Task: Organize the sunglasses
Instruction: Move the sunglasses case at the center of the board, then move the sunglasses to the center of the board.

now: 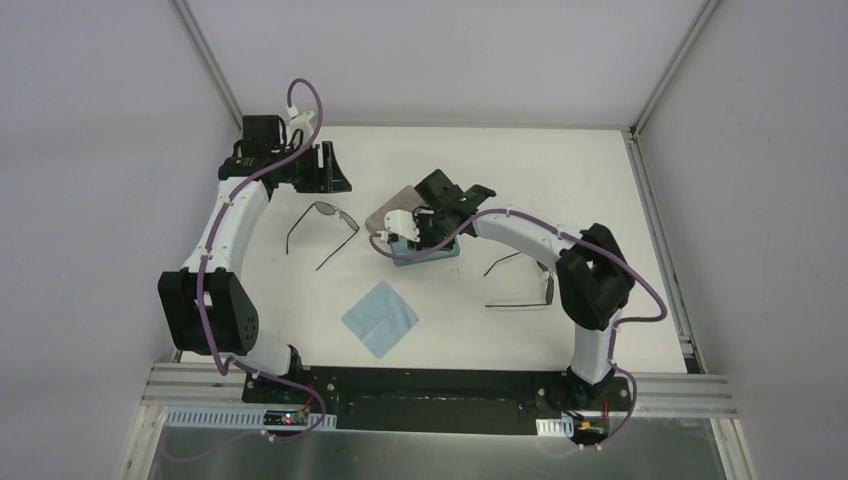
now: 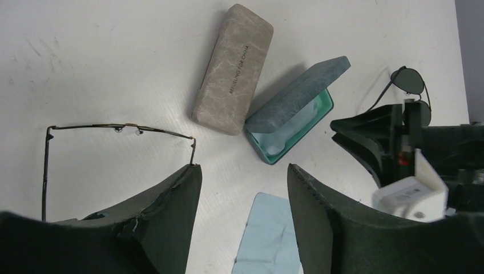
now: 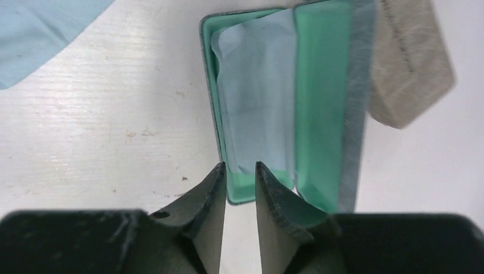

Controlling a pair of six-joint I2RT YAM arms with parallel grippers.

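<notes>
Right pincer (image 3: 240,166) hangs low over one short end of the open blue case (image 3: 349,114), its fingers parted by a narrow gap with nothing caught between them. Left pincer (image 2: 242,166) hovers over the far left part of the counter (image 1: 520,170), spread wide and empty. From where I stand, neither one touches any sunglasses. One pair of sunglasses (image 1: 322,225) lies flat on the counter left of centre, between the left pincer and the cases, with its thin arms unfolded and pointing toward the near edge. A second pair (image 1: 547,287) lies to the right of the blue case, also with its arms unfolded, and the right arm of the robot partly hides it from above. Neither pair is in a case. The blue case has a green lining, its lid is raised, and a folded light blue cloth (image 3: 257,85) lies inside it. A beige case (image 2: 233,68) sits closed just beside the raised lid, on the far side. Another light blue cloth (image 1: 380,318) lies spread on the counter nearer the robot's bases, well apart from both pairs.
</notes>
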